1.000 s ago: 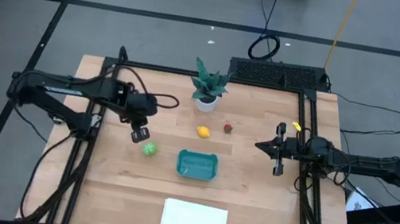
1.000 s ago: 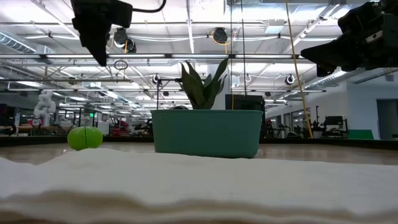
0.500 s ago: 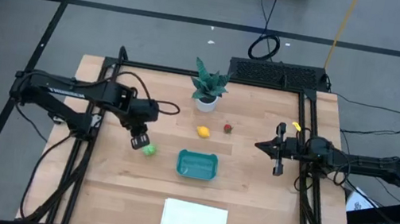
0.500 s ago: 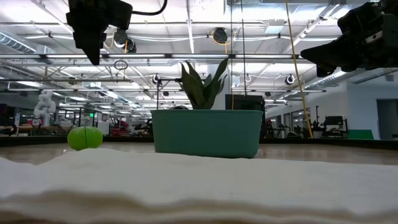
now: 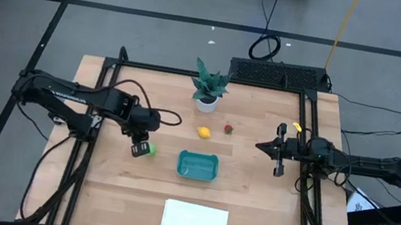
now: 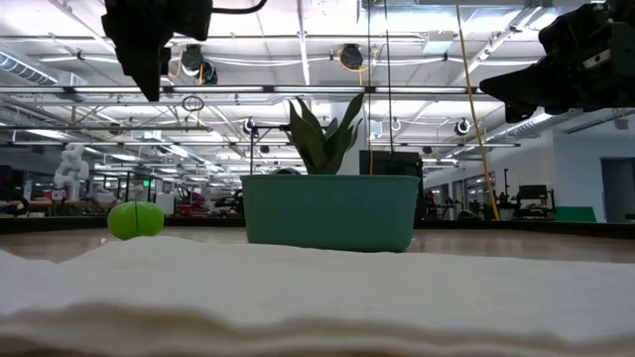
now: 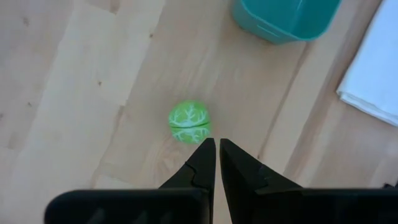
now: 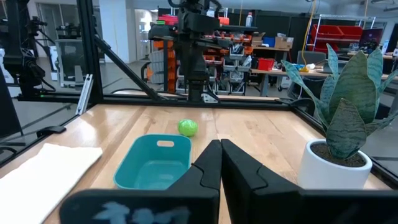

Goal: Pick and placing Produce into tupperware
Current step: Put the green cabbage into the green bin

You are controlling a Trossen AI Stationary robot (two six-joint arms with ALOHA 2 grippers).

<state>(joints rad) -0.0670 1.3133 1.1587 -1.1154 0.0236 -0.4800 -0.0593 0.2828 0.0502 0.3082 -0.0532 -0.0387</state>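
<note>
- Three produce pieces are all sitting on the bench (image 5: 248, 217), none in the tupperware (image 5: 198, 165) yet: the light-green piece (image 5: 148, 149) is lying left of centre in the high view, while the yellow piece (image 5: 203, 132) and the dark red piece (image 5: 228, 129) are resting just above the container.
- Over the last second the left gripper (image 5: 138, 149) has been sliding from upper left of the green piece to right beside it, jaws clenched together and empty; I judge they must part before any grasp.
- Waiting at the right of the frame, the right gripper (image 5: 281, 151) is hovering, jaws likewise pressed together.
- Above the yellow piece the potted plant (image 5: 208, 87) is standing, and the white sheet (image 5: 195, 221) is lying at lower centre.
</note>
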